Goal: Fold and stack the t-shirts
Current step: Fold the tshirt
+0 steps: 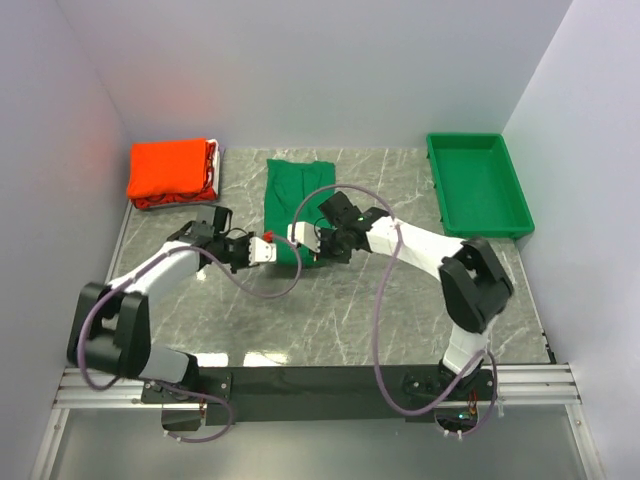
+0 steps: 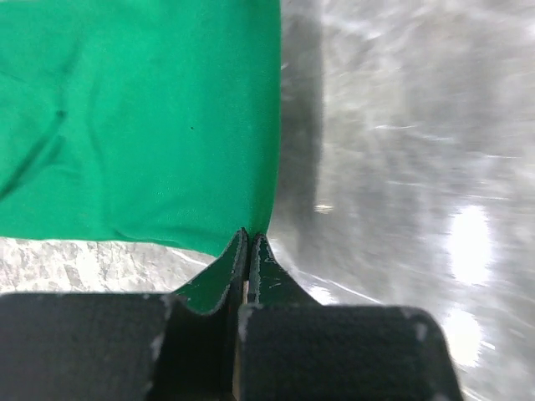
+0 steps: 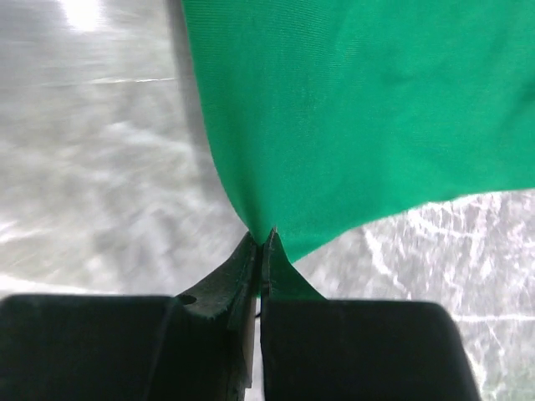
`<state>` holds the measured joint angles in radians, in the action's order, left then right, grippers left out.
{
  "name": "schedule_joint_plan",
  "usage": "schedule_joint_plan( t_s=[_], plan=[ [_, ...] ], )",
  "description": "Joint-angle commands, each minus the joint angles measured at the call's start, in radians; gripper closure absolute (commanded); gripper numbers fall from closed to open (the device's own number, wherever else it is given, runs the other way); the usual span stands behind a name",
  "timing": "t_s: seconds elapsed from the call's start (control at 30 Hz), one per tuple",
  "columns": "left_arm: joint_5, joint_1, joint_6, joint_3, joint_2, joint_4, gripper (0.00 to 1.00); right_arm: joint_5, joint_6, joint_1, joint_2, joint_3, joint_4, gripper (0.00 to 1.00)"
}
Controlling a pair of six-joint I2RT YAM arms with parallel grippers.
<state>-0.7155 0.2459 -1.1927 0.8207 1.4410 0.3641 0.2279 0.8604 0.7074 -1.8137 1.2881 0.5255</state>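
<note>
Grey marble tabletop point(image 1: 400, 300) holds the green t-shirt point(image 1: 290, 190) at the middle of its far edge, and orange-red t-shirts point(image 1: 170, 170) in the far left corner. Its near hem is pinched by the left gripper point(image 2: 249, 241) and the right gripper point(image 3: 266, 236), both closed on the cloth.

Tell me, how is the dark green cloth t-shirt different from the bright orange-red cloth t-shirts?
The dark green cloth t-shirt lies as a long strip mid-table; the bright orange-red cloth t-shirts sit piled in the far left corner. The left gripper and right gripper pinch the green t-shirt's near edge with shut jaws; nothing touches the orange-red t-shirts. Both are soft cloth.
</note>
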Motion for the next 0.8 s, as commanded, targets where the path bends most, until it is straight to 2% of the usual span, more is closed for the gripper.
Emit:
schedule_joint_plan(
  t_s=[0.0,0.33,0.43,0.6,0.63,0.73,0.77],
  plan=[
    [-0.088,0.004,-0.057,-0.025,-0.100,0.179,0.99,0.057,-0.033,0.015,0.126,-0.015,0.117,1.00],
    [-0.223,0.033,-0.177,-0.071,-0.462,0.576,0.99,0.168,-0.037,0.119,0.434,-0.113,0.341,1.00],
    [-0.257,0.036,-0.157,-0.052,-0.551,0.676,0.99,0.180,-0.029,0.165,0.543,-0.170,0.355,1.00],
    [-0.288,0.036,-0.026,0.041,-0.591,0.707,0.99,0.173,-0.050,0.164,0.597,-0.168,0.357,1.00],
    [-0.277,0.036,0.031,0.054,-0.574,0.670,0.99,0.166,-0.043,0.156,0.587,-0.145,0.358,1.00],
    [-0.228,0.033,0.044,0.101,-0.494,0.616,0.99,0.191,-0.005,0.078,0.524,-0.080,0.355,1.00],
    [-0.220,0.032,0.060,0.127,-0.466,0.549,0.99,0.198,0.012,0.054,0.496,-0.056,0.361,1.00]
  ],
)
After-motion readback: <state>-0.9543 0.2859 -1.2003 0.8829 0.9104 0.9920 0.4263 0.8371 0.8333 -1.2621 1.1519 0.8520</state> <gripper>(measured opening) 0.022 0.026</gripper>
